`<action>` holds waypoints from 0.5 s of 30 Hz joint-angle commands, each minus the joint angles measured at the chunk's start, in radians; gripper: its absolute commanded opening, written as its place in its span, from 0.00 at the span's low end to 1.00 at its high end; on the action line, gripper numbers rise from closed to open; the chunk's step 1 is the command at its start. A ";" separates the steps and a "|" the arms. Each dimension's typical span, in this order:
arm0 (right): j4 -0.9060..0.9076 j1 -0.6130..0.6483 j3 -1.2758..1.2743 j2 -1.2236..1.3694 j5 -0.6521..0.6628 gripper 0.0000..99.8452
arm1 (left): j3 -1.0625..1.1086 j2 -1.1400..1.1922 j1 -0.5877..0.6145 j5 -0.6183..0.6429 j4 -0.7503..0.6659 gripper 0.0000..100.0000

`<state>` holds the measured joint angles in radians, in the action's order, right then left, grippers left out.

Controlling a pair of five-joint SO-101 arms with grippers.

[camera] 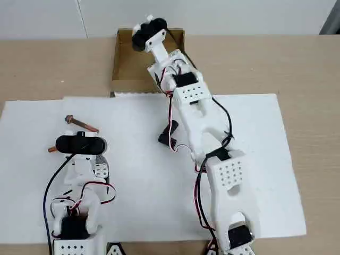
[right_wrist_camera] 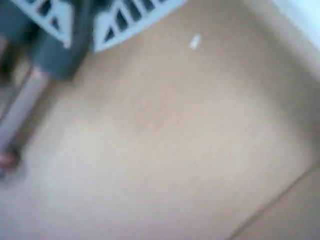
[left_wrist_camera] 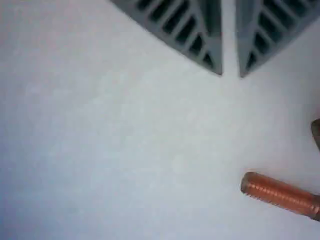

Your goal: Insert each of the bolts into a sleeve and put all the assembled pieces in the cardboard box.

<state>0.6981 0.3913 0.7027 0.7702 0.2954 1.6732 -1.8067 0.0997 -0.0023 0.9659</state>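
Over the cardboard box at the table's far side, my right gripper is shut on a dark sleeve. A bolt shaft sticks out of the sleeve toward the box floor. My left gripper hangs low over the white sheet, fingertips almost together with nothing between them. A copper bolt lies just beside it, apart from the fingers. In the high view, one bolt lies ahead of the left arm's wrist and a copper tip pokes out beside it.
A white paper sheet covers the near table and both arm bases stand beyond its near edge. The right arm stretches diagonally across it to the box. A small black piece shows beside that arm. Bare wood surrounds the sheet.
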 commanded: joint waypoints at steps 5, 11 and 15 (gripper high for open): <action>0.348 0.002 0.055 -0.254 0.002 0.00 | -0.015 -0.009 -0.002 -0.005 0.003 0.01; 0.618 0.004 0.055 -0.357 0.002 0.00 | -0.015 -0.009 -0.002 -0.005 0.003 0.01; 0.809 0.004 0.055 -0.392 0.002 0.00 | -0.015 -0.009 -0.002 -0.005 0.003 0.01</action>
<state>1.3855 0.3928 0.7043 0.4588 0.2954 1.6732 -1.8067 0.0997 -0.0023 0.9659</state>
